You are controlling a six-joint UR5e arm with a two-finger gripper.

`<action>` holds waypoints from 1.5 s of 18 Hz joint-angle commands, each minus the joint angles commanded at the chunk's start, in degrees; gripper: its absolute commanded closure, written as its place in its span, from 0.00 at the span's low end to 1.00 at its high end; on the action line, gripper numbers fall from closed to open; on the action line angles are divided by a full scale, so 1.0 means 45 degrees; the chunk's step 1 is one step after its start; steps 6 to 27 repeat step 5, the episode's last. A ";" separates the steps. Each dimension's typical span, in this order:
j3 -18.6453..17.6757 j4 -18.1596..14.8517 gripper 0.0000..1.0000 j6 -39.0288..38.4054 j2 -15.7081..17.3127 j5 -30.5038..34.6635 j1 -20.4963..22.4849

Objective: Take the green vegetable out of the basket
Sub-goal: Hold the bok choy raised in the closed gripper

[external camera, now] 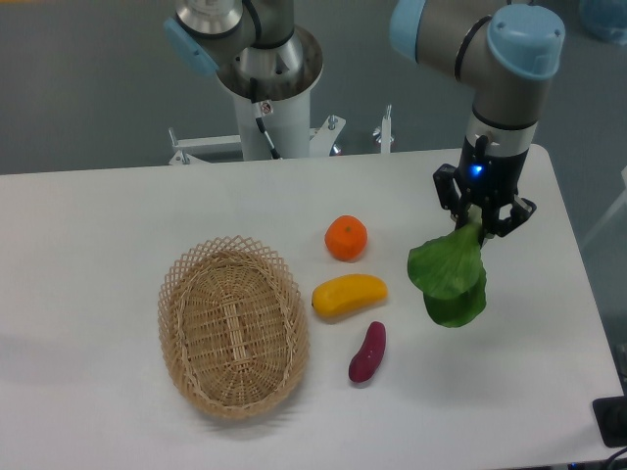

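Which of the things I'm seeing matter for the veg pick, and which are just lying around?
Job:
green vegetable, hanging from the gripper
basket, nothing in it

Lying about:
orange fruit
yellow fruit
purple eggplant piece

Tan woven wicker basket (233,327); smooth matt white table (118,225).
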 joint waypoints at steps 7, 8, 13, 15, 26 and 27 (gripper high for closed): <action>-0.0175 0.0000 0.60 0.0000 0.0000 0.0117 0.0059; -0.0175 0.0000 0.60 0.0000 0.0000 0.0117 0.0059; -0.0175 0.0000 0.60 0.0000 0.0000 0.0117 0.0059; -0.0175 0.0000 0.60 0.0000 0.0000 0.0117 0.0059; -0.0175 0.0000 0.60 0.0000 0.0000 0.0117 0.0059; -0.0175 0.0000 0.60 0.0000 0.0000 0.0117 0.0059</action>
